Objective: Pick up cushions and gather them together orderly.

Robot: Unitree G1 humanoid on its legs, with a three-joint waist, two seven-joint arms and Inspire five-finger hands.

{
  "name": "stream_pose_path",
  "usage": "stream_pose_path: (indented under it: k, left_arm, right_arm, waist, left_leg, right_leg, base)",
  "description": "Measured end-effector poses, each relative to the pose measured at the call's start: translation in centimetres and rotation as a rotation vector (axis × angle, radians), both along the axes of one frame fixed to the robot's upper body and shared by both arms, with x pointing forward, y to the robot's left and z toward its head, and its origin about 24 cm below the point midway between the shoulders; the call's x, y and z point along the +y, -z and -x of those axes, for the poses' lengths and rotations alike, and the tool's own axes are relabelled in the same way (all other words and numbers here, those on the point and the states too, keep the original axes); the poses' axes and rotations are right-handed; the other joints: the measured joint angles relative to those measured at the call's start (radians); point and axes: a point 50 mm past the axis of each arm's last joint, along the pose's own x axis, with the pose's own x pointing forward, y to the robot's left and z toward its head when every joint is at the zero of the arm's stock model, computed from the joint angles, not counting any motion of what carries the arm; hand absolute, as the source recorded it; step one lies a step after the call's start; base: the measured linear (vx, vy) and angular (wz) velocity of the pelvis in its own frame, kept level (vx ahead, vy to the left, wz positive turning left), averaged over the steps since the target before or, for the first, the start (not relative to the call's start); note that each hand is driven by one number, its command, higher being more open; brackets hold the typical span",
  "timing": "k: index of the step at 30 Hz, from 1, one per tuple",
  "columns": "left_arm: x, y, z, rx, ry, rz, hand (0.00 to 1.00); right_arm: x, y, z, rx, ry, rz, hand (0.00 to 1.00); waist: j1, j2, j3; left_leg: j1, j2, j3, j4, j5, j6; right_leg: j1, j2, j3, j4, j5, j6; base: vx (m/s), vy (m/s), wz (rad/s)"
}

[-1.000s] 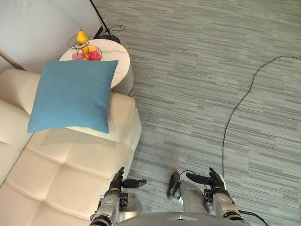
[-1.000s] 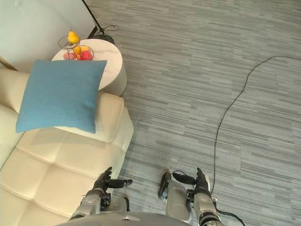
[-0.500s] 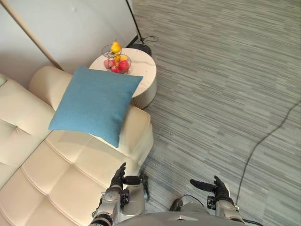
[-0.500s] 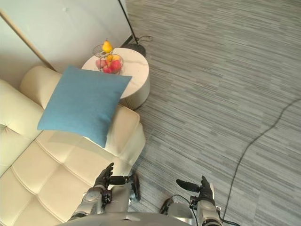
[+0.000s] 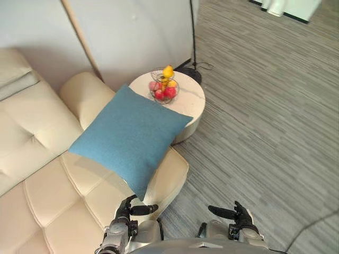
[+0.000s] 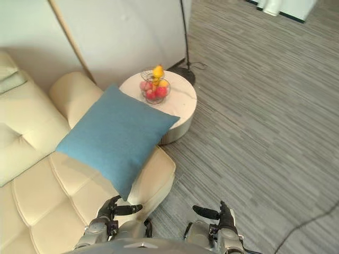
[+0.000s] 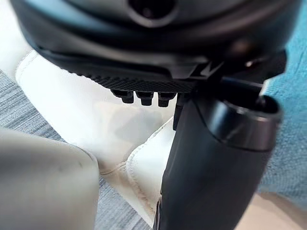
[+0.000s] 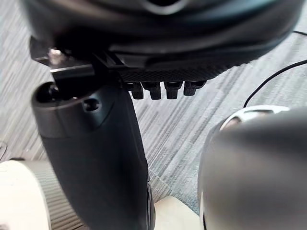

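A blue square cushion (image 5: 130, 138) leans on the armrest end of a cream sofa (image 5: 47, 196), one corner reaching toward the round side table. My left hand (image 5: 128, 208) hangs low in front of the sofa's front edge, below the cushion and apart from it, fingers straight and thumb out, holding nothing. In the left wrist view the cushion (image 7: 289, 158) lies just past the thumb (image 7: 216, 158). My right hand (image 5: 238, 215) is over the grey carpet, open and empty, with its fingertips (image 8: 163, 89) above the floor.
A round white side table (image 5: 186, 103) stands beside the armrest with a wire basket of fruit (image 5: 164, 87) on it. A floor lamp's pole and base (image 5: 192, 69) stand behind the table by the wall. Grey carpet (image 5: 265, 132) stretches to the right.
The whole picture has swung, so the camera has turned toward the sofa and the wall. The cushion keeps its place on the armrest. Both hands stay low and open.
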Motion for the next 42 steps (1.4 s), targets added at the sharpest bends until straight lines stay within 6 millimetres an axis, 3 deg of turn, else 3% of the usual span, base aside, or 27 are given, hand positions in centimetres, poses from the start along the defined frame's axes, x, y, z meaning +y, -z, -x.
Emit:
stream_pose_path:
  k: [2,3,4,5,6,7,10,12,14,16,19,22,29,31,33,35,36,38,42]
  left_arm:
    - [-0.1,0.1,0.3,0.007,-0.018,0.007,1.0]
    - [-0.3,0.2,0.3,0.007,-0.022,0.009,1.0]
    - [-0.5,0.2,0.3,0.006,-0.024,0.011,1.0]
    - [-0.7,0.2,0.3,0.007,-0.027,0.016,1.0]
    - [-0.7,0.2,0.4,0.008,-0.027,0.016,1.0]
    - [-0.6,0.2,0.4,0.006,-0.031,0.013,1.0]
    - [-1.3,0.5,0.9,0.013,-0.069,0.047,1.0]
    - [-1.5,0.3,0.5,0.0,-0.066,0.053,1.0]
    - [-1.5,0.3,0.5,-0.004,-0.065,0.053,1.0]
    - [-1.5,0.3,0.4,-0.007,-0.064,0.053,1.0]
    - [-1.3,0.3,0.6,0.002,-0.059,0.048,1.0]
    - [-0.7,0.6,1.2,0.029,-0.038,0.022,1.0]
    - [-0.2,0.8,1.7,0.06,0.009,0.001,1.0]
    - [0.0,0.7,1.7,0.062,0.031,-0.011,1.0]
    - [0.5,0.6,1.6,0.058,0.036,-0.025,1.0]
    - [1.7,0.1,1.8,0.034,0.032,-0.057,1.0]
    - [2.0,-0.1,1.8,0.025,0.03,-0.063,1.0]
    - [3.1,-0.9,1.3,-0.031,-0.011,-0.085,1.0]
    - [4.8,-2.7,0.1,-0.136,-0.035,-0.128,1.0]
  right_arm:
    - [-0.1,-0.1,-0.2,-0.017,-0.001,0.004,1.0]
    - [-0.2,-0.2,-0.3,-0.027,0.002,0.007,1.0]
    - [-0.2,-0.3,-0.3,-0.034,0.008,0.006,1.0]
    - [-0.3,-0.4,-0.2,-0.043,0.012,0.009,1.0]
    - [-0.3,-0.3,0.0,-0.04,0.014,0.009,1.0]
    - [-0.4,-0.1,0.6,-0.024,0.03,0.001,1.0]
    - [-1.0,-0.5,0.4,-0.053,0.062,0.014,1.0]
    - [-0.7,-0.4,0.4,-0.056,0.072,0.002,1.0]
    - [-0.5,-0.5,0.4,-0.063,0.075,-0.005,1.0]
    - [-0.4,-0.6,0.2,-0.076,0.083,-0.008,1.0]
    - [-0.3,-0.6,0.2,-0.082,0.085,-0.012,1.0]
    - [0.9,0.0,1.3,-0.039,0.092,-0.048,1.0]
    - [0.6,0.2,1.7,-0.018,0.092,-0.044,1.0]
    - [-0.5,-0.3,0.9,-0.043,0.068,-0.004,1.0]
    - [-2.8,-1.6,-0.6,-0.103,0.038,0.076,1.0]
    - [-6.7,-4.8,-3.0,-0.228,-0.007,0.225,1.0]
    - [-7.4,-5.5,-3.5,-0.254,-0.012,0.254,1.0]
    - [-10.7,-9.1,-5.3,-0.373,-0.016,0.386,1.0]
    - [-13.4,-13.3,-7.5,-0.495,-0.058,0.531,1.0]
  waist:
    - [0.0,0.006,-0.003]
    - [-0.001,0.018,-0.001]
    - [-0.002,0.021,-0.001]
    - [-0.005,0.016,-0.003]
    - [-0.005,0.01,-0.005]
    - [-0.002,0.011,-0.012]
    - [-0.003,0.046,-0.037]
    - [-0.001,0.046,-0.038]
    - [0.001,0.044,-0.038]
    - [0.005,0.04,-0.038]
    - [0.007,0.031,-0.044]
    - [0.007,0.014,-0.064]
    - [-0.003,-0.002,-0.085]
    - [-0.003,0.001,-0.096]
    - [-0.006,0.003,-0.097]
    - [-0.009,0.003,-0.097]
    - [-0.009,0.003,-0.097]
    - [-0.011,0.001,-0.097]
    - [-0.015,-0.011,-0.104]
  left_leg:
    - [0.03,0.009,-0.066,-0.025,0.005,-0.009]
    - [0.038,0.021,-0.112,-0.034,0.007,-0.021]
    - [0.038,0.024,-0.133,-0.034,0.007,-0.026]
    - [0.037,0.022,-0.192,-0.033,0.007,-0.061]
    - [0.035,0.018,-0.208,-0.031,0.007,-0.068]
    - [0.033,0.013,-0.268,-0.03,-0.007,-0.107]
    - [0.016,0.063,-0.311,-0.063,0.034,-0.161]
    - [0.004,0.094,-0.291,-0.101,0.085,-0.183]
    - [0.002,0.111,-0.24,-0.108,0.101,-0.182]
    - [-0.001,0.127,-0.133,-0.111,0.11,-0.168]
    - [-0.002,0.131,0.001,-0.134,0.137,-0.13]
    - [-0.002,0.096,-0.01,-0.192,0.176,-0.127]
    - [0.079,0.044,-0.022,-0.351,0.256,-0.106]
    - [0.092,0.04,-0.027,-0.392,0.277,-0.104]
    - [0.098,0.036,-0.036,-0.418,0.292,-0.103]
    - [0.11,0.035,-0.038,-0.445,0.304,-0.102]
    - [0.112,0.035,-0.038,-0.448,0.306,-0.102]
    - [0.123,0.033,-0.04,-0.46,0.312,-0.1]
    - [0.129,0.033,-0.045,-0.461,0.312,-0.099]
  right_leg:
    - [-0.046,0.066,0.087,-0.149,-0.024,-0.006]
    - [-0.08,0.122,0.188,-0.237,-0.026,-0.009]
    - [-0.092,0.145,0.235,-0.27,-0.025,-0.008]
    - [-0.103,0.186,0.372,-0.381,-0.004,0.011]
    - [-0.1,0.187,0.406,-0.417,0.016,0.018]
    - [-0.079,0.185,0.387,-0.434,0.077,-0.024]
    - [-0.044,0.198,0.25,-0.454,0.054,-0.062]
    - [0.004,0.2,0.142,-0.481,0.051,-0.068]
    - [0.033,0.198,0.093,-0.5,0.051,-0.069]
    - [0.057,0.19,0.055,-0.522,0.052,-0.071]
    - [0.072,0.162,0.026,-0.558,0.064,-0.08]
    - [0.086,0.149,0.02,-0.619,0.098,-0.056]
    - [0.145,0.133,0.013,-0.717,0.153,-0.042]
    - [0.144,0.133,0.009,-0.726,0.158,-0.039]
    - [0.145,0.132,0.001,-0.729,0.16,-0.038]
    - [0.145,0.132,0.0,-0.729,0.161,-0.038]
    - [0.145,0.132,0.0,-0.729,0.162,-0.039]
    - [0.152,0.132,0.003,-0.732,0.164,-0.04]
    - [0.164,0.133,0.003,-0.739,0.166,-0.041]
  base:
    - [0.28,-0.191,1.02]
    - [0.24,-0.23,0.9]
    - [0.22,-0.309,1.3]
    - [0.13,-0.209,1.1]
    - [0.2,-0.423,1.56]
    - [0.18,-0.438,1.28]
    - [0.15,-0.442,1.26]
    - [0.05,-0.28,1.42]
    - [-0.01,-0.145,0.96]
    - [-0.05,-0.025,0.63]
    - [-0.06,0.088,0.33]
    - [-0.01,0.125,0.18]
    - [0.02,0.094,0.11]
    - [0.01,0.014,0.08]
    - [0.01,0.002,0.11]
    - [0.0,0.001,0.03]
    - [0.0,0.0,0.0]
    - [0.0,0.007,0.03]
    - [0.0,0.0,0.0]
